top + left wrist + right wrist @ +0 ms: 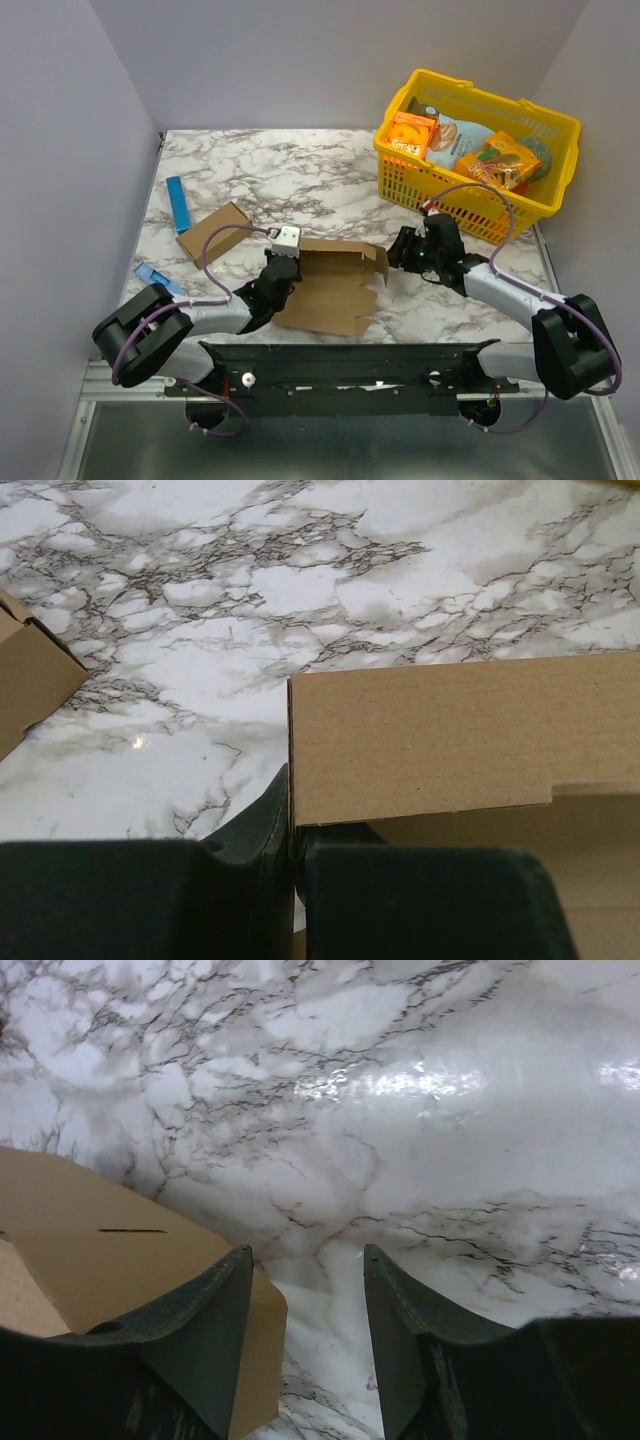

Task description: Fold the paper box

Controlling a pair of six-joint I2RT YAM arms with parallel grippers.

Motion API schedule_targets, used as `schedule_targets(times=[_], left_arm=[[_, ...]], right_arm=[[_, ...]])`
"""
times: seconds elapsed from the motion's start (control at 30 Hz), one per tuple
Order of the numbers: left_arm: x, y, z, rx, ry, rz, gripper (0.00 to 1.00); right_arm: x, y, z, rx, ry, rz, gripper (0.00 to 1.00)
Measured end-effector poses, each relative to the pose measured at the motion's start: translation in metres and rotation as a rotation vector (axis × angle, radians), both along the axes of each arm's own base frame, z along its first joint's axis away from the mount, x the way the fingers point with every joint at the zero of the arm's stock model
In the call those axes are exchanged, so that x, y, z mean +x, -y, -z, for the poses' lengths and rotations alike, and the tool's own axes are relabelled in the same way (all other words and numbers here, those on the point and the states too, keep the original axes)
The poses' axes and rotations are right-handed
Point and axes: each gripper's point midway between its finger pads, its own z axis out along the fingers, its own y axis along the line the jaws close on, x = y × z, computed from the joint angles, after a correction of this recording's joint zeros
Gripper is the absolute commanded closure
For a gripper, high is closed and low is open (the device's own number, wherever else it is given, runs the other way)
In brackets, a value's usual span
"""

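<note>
Top: paper box (335, 285) on desk (300, 170), between my left gripper (291, 266) and right gripper (394, 252). Left wrist: left gripper clamped on the box panel's edge. Right wrist: right gripper partly open, nothing held, box corner just beside one finger.

Top view high, looking down on table (300, 175); wrist views low, close; all share paper box (335, 290).
</note>
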Motion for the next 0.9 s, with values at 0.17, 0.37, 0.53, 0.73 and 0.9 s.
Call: schedule_targets(times=[0.17,0.37,0.53,0.73,0.9], left_arm=[[0.002,-0.003,0.004,0.011,-0.008,-0.013,1.00],[0.001,0.000,0.012,0.027,-0.026,-0.001,1.00],[0.002,-0.001,0.012,0.032,-0.026,-0.001,1.00],[0.002,-0.002,0.015,0.040,-0.033,-0.004,1.00],[0.002,-0.004,0.022,0.055,-0.050,-0.015,1.00]], right_arm=[[-0.001,-0.013,-0.007,0.019,0.039,-0.038,0.45],[-0.016,-0.042,-0.010,0.023,0.053,-0.134,0.44],[-0.019,-0.051,-0.003,0.007,0.037,-0.166,0.44],[-0.018,-0.053,-0.002,-0.005,0.042,-0.180,0.32],[-0.021,-0.055,-0.001,-0.018,0.073,-0.225,0.33]])
